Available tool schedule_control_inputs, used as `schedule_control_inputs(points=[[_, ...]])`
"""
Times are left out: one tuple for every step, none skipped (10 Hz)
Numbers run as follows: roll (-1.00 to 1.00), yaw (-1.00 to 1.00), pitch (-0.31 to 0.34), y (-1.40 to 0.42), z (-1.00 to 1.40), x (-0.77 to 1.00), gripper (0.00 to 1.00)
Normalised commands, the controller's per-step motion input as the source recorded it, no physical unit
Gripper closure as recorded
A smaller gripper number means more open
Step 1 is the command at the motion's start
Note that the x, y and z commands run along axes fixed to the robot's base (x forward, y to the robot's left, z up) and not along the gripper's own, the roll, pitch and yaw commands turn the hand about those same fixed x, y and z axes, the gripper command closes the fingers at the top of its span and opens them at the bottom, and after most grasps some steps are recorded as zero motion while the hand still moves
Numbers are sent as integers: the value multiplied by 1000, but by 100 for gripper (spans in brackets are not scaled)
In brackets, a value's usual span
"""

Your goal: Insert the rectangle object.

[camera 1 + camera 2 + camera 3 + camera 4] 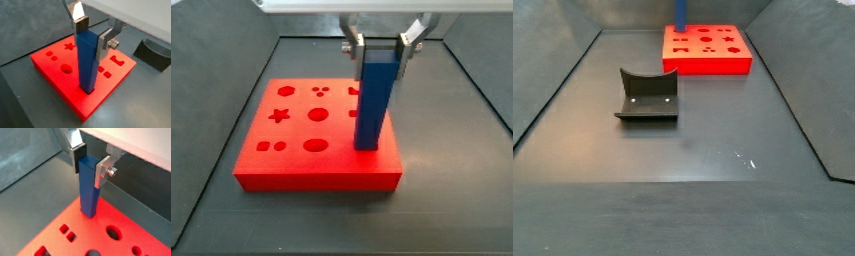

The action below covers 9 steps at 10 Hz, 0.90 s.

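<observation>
1. No brand, label or writing can be read on any thing in the pictures.
2. The gripper (384, 45) is seen above the red block (285, 170), and its fingers (105, 42) are closed narrowly on the upper end of the rectangle object (374, 98), one silver plate on each of two opposite faces, as shown in both wrist views.
3. The rectangle object (87, 62) is held upright, and its lower end is sunk in a hole near one corner of the red block (73, 100); most of its length is left standing above the block's top face.
4. In a wrist view the bar (88, 190) is seen entering the block (127, 220) close to the block's edge.
5. One blue bar, one red block and one gripper are counted; in a side view about a dozen shaped holes are counted in the block's top, a star among them.
6. One fixture (647, 97) is seen standing on the dark floor (687, 160), well apart from the red block (708, 64).
7. The floor is bounded by raised walls at the sides, and wide open room is left between the fixture and the near edge.
</observation>
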Motion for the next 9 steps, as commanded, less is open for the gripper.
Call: schedule_control_inputs(points=[[-70,3,0,0,-171,-83,100],[-219,0,0,0,-300,3,100],[-454,0,6,166,-257,74,100],[-443,0,39,229,-291,66,100],[-294,0,43,37,-511,14,100],[-94,0,24,0,-554,0,100],[-47,23,1,-3,-646,-31,100],[-13,77,19,-169,-651,-43,100],[0,77,0,-157,-591,-54,100]])
